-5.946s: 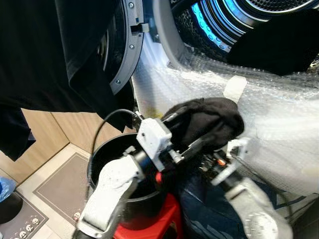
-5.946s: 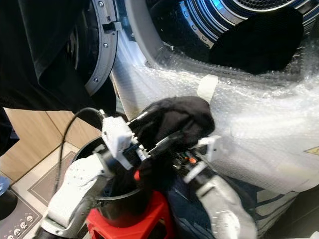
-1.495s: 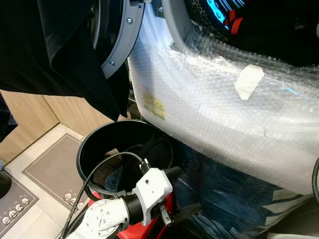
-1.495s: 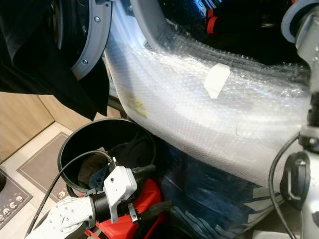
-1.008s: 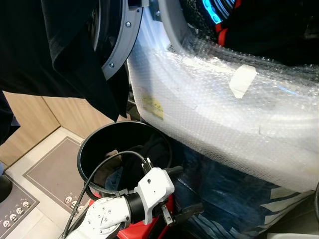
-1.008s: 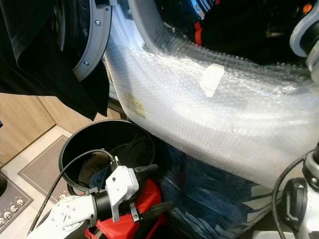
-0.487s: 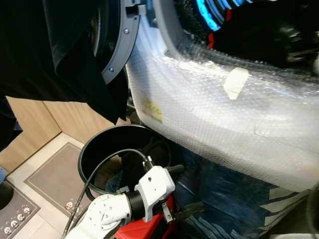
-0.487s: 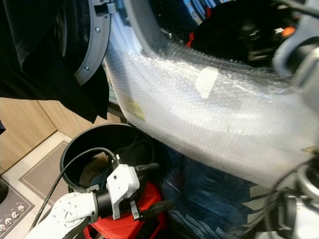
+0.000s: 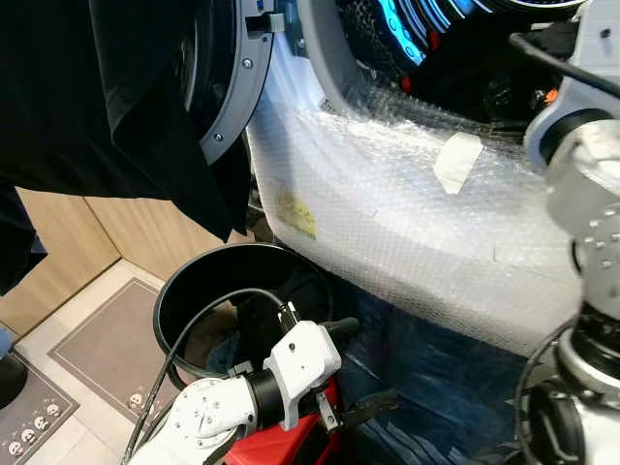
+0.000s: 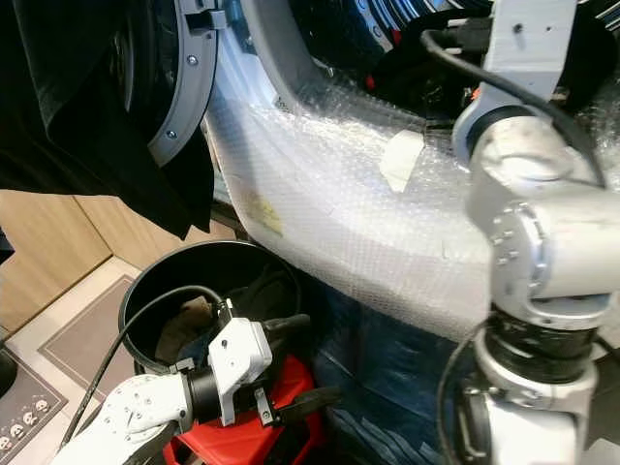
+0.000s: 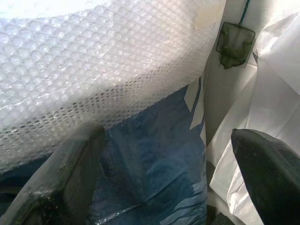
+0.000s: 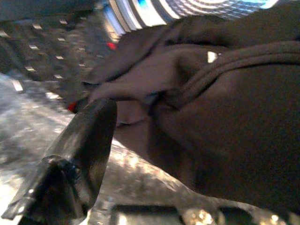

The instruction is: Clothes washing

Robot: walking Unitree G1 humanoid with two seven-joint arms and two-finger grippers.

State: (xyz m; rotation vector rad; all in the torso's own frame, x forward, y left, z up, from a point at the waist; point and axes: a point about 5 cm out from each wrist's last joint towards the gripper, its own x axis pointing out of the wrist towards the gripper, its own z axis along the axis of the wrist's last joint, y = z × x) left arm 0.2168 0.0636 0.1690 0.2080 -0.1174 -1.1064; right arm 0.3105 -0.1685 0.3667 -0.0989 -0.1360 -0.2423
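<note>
Dark clothes [image 12: 220, 108] lay bunched in the washer drum [image 9: 426, 29], right gripper [image 12: 154, 101] reaching in, its fingers' spread unclear. Left gripper [image 9: 354, 373] hung spread apart beside the black bucket [image 9: 179, 291].

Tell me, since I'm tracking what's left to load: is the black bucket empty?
Not empty. The black bucket holds dark clothes piled against its far side, beside the left gripper.

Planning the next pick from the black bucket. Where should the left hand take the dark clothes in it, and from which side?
Judging by the head views, grip the raised dark fold near the rim of the black bucket on the washer's side. Come from above: the walls block the sides. The left hand is open beside the rim.
</note>
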